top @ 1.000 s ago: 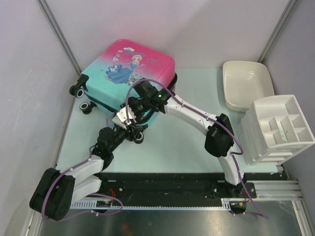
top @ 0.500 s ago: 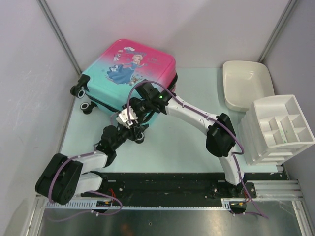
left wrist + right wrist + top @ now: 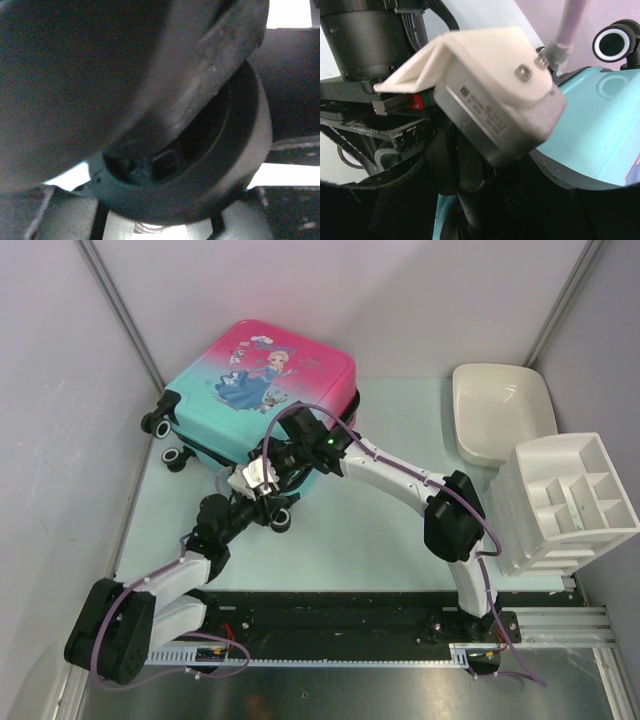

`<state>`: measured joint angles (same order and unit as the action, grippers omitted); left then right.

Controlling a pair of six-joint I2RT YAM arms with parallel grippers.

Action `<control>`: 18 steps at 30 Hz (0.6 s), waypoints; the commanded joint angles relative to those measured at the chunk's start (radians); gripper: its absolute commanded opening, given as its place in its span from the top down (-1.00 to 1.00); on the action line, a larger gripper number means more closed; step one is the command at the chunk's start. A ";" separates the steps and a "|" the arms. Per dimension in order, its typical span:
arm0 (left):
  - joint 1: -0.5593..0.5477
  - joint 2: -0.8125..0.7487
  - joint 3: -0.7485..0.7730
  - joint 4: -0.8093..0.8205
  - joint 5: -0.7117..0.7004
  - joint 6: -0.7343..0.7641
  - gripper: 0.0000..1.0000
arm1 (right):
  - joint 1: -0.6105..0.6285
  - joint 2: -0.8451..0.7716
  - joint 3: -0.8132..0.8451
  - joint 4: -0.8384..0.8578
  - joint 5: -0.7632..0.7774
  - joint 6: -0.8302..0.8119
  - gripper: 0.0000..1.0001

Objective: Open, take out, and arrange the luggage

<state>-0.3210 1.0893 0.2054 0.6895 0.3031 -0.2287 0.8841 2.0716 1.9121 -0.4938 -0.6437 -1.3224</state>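
The luggage (image 3: pixel 260 375) lies flat at the back left, pink fading to teal, with a princess print on top. My left gripper (image 3: pixel 270 502) is at its near corner, right against a small black wheel (image 3: pixel 283 519). That wheel (image 3: pixel 200 170) fills the left wrist view, and the jaws show at its bottom edge. My right gripper (image 3: pixel 272 462) grips the luggage's near edge. In the right wrist view, the left wrist's white camera housing (image 3: pixel 495 95) blocks the middle, with teal shell (image 3: pixel 590 135) behind it. Both grippers are partly open.
A white tub (image 3: pixel 500 410) stands at the back right, with a white compartment organiser (image 3: pixel 565 500) in front of it. Two more luggage wheels (image 3: pixel 160 425) stick out by the left wall. Grey walls close in on the left, back and right.
The left arm's elbow shifted in toward the luggage and came back, while its gripper stayed at the near wheel. The right wrist stayed put at the luggage's near edge.
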 commanded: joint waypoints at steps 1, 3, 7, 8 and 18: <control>0.102 -0.058 0.054 -0.119 -0.173 -0.127 1.00 | -0.132 -0.050 -0.008 0.161 0.171 0.190 1.00; 0.117 -0.083 0.054 -0.149 -0.171 -0.121 0.99 | -0.131 -0.051 -0.010 0.162 0.171 0.192 1.00; 0.143 -0.111 0.039 -0.162 -0.076 -0.139 0.00 | -0.128 -0.050 -0.022 0.166 0.171 0.192 1.00; 0.142 -0.121 0.031 -0.169 -0.062 -0.155 -0.28 | -0.128 -0.048 -0.022 0.167 0.171 0.193 1.00; 0.051 -0.151 -0.021 -0.110 -0.036 -0.052 -0.40 | -0.123 -0.038 -0.019 0.169 0.173 0.210 1.00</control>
<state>-0.2127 0.9352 0.1913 0.5144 0.2634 -0.3313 0.8822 2.0548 1.8793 -0.4606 -0.6468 -1.3048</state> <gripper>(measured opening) 0.697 0.621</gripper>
